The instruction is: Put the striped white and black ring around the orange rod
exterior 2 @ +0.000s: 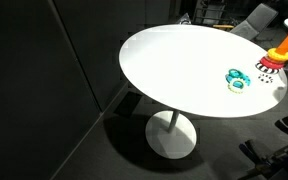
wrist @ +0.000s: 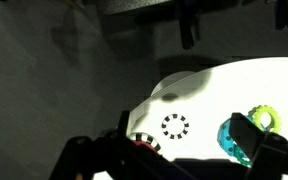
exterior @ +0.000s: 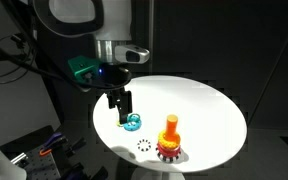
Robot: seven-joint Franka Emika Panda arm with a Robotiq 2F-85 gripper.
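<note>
The striped white and black ring (exterior: 144, 145) lies flat on the white round table, just left of the orange rod (exterior: 170, 126) on its red toothed base. In the other exterior view the ring (exterior 2: 265, 69) lies beside the rod (exterior 2: 285, 44) at the table's far edge. My gripper (exterior: 119, 101) hangs open and empty over the table, well above a teal ring and behind the striped ring. In the wrist view the striped ring (wrist: 175, 126) lies between my spread fingers (wrist: 186, 142). A red striped-edged piece, probably the base, peeks past one finger.
A teal ring (exterior: 135, 121) and a yellow ring (exterior: 124, 124) lie together under the gripper; they also show in the wrist view (wrist: 234, 140), (wrist: 263, 118). The white table (exterior: 199, 105) drops off close to the rod. Dark clutter stands around the table.
</note>
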